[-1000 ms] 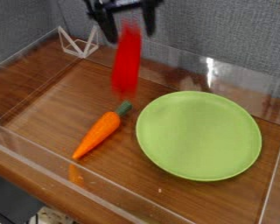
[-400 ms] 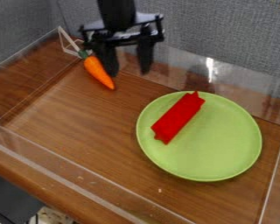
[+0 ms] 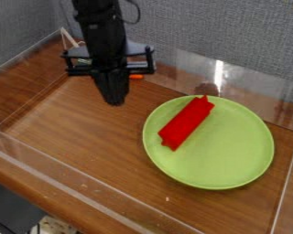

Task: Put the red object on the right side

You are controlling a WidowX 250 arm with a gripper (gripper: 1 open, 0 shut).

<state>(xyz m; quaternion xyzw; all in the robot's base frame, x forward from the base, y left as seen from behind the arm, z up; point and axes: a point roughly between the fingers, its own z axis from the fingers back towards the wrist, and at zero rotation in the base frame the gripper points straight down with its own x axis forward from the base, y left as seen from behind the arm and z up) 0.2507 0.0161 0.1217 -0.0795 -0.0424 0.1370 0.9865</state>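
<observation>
Plainly, red bar (image 3: 187, 123): matte, bright, elongated, tilted toward one o'clock
Plate (image 3: 208, 143): round, light green, under the bar
Gripper (image 3: 111, 90): clenched, toward ten o'clock from the plate

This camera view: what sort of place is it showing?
Probably a small test or demonstration setup, perhaps a lab: a wooden tabletop edged by clear panels, a plain gray textured backdrop, and a red object on a green plate.
</observation>
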